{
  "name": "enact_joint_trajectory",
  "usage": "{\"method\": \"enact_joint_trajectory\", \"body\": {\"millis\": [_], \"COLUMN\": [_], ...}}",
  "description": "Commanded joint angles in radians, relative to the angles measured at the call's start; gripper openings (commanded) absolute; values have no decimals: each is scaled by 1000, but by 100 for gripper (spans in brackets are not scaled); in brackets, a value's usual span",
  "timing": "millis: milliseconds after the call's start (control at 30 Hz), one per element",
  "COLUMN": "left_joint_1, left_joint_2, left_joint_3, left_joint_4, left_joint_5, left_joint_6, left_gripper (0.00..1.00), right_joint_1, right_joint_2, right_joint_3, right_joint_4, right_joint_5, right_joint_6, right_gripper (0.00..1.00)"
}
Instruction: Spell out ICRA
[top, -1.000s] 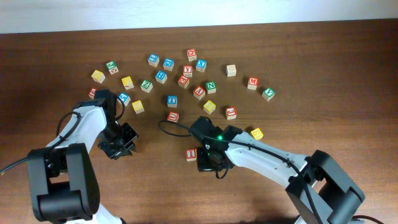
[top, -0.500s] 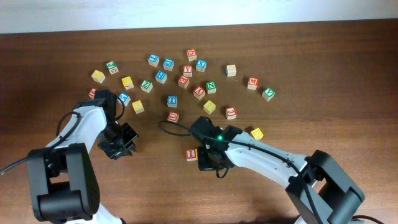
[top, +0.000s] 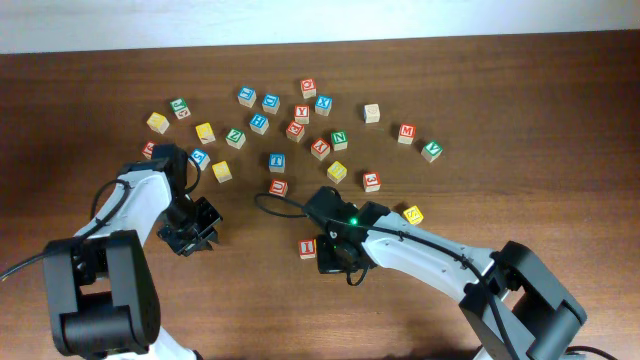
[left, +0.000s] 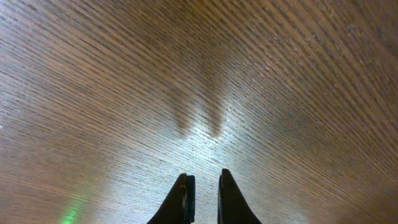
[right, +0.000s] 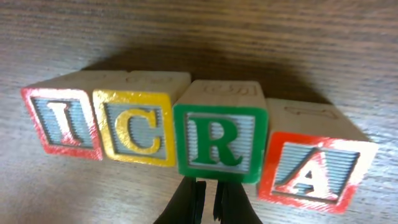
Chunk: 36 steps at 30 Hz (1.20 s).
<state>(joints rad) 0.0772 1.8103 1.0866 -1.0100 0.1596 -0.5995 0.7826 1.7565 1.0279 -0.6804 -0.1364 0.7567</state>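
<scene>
In the right wrist view four cubes stand side by side in a row: red I (right: 62, 121), yellow C (right: 135, 127), green R (right: 219, 138) and red A (right: 311, 168). The A sits slightly forward of the R. My right gripper (right: 207, 185) is shut and empty, its tips at the R cube's lower edge. In the overhead view only the I cube (top: 307, 248) shows; my right gripper (top: 335, 258) hides the rest of the row. My left gripper (left: 204, 186) is shut and empty over bare wood, at the left in the overhead view (top: 190, 232).
Several loose letter cubes lie scattered across the back of the table, among them the red 3 cube (top: 371, 181), a yellow cube (top: 413, 214) beside the right arm and another yellow cube (top: 337, 171). A black cable (top: 268, 207) loops near the right wrist.
</scene>
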Motion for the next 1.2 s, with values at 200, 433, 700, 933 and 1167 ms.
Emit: {"method": "enact_joint_trajectory", "body": {"millis": [200,433,700,933,1167], "left_joint_1": [2,2,2,2,2], "left_joint_2": [9,9,9,9,9], "left_joint_3": [13,13,13,13,13], "left_joint_4": [2,-18,-21,-20,-20], "left_joint_5": [-3,-3,-3,-3,-3], "left_joint_6": [-13,-13,-13,-13,-13], "left_gripper": [8,7,7,7,7], "right_joint_1": [-47,-57,-57,-57,-57], "right_joint_2": [7,7,7,7,7], "right_joint_3": [-11,-11,-11,-11,-11], "right_joint_4": [-197,-138,-115,-99,-97], "right_joint_5": [-14,62,67,67,47], "right_joint_6": [0,-19,-27,-26,-26], "right_gripper": [4,4,4,4,4]}}
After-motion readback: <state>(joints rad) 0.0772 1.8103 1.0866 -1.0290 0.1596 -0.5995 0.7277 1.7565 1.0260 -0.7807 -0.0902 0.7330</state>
